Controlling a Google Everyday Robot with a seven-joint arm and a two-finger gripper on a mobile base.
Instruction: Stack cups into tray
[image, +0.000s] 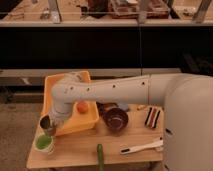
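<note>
Steel glints at the left edge of the table: the shiny steel cup (47, 125) hangs at the tip of the gripper (50, 127), tilted and raised above the wood, so the pincer appears closed on it, though its fingers are hidden behind the cup. Directly below and slightly left of the pincer sits the pale green cup (43, 143), upright with its mouth open upward. Just right of the pincer and rising behind it is the yellow-orange tray (50, 92), an orange ball (82, 106) inside. Further right stand the maroon bowl (116, 120) and a white brush (142, 147). The next move probably depends on that vertical line: steel cup over green cup
</note>
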